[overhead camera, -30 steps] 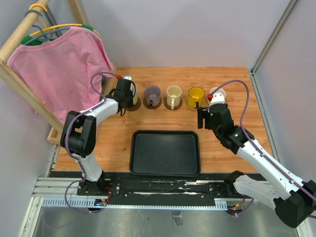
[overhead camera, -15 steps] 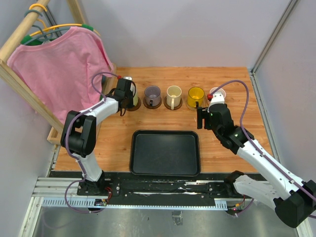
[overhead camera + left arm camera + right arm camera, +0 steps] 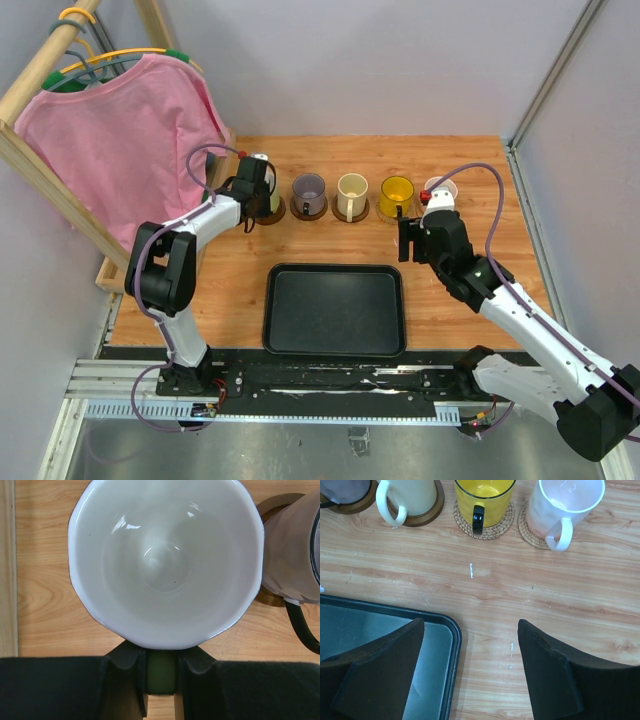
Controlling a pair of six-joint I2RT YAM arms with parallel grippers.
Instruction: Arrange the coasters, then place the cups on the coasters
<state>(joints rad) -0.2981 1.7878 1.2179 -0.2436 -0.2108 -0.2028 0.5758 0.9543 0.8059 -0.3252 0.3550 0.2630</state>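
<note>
Between the fingers of the left claw [image 3: 161, 652] sits the yellowish handle [image 3: 161, 677] of the white cup [image 3: 165, 560], pinched in a narrow grip. The glazed bowl fills the wrist view just beyond. I judge the ceramic to be stiff, fairly light when empty, slick and liable to chip. That makes the handle the sound place to hold, though a pinch there would let the cup swing if jolted.

It is at the left end of the row of 5, over a dark brown coaster [image 3: 270, 213]; whether its base rests there I cannot tell. Just beside it stands the grey-lilac cup [image 3: 292, 555].

The left arm reaches to the far side of the counter [image 3: 530, 590], its claw pointing down at the cup.

The right claw [image 3: 470, 625] hangs wide and empty over the counter by the tray [image 3: 380, 625] corner. It is short of the amber-yellow cup [image 3: 484, 495] and pale pink cup [image 3: 565, 505], both on woven coasters [image 3: 484, 522].
</note>
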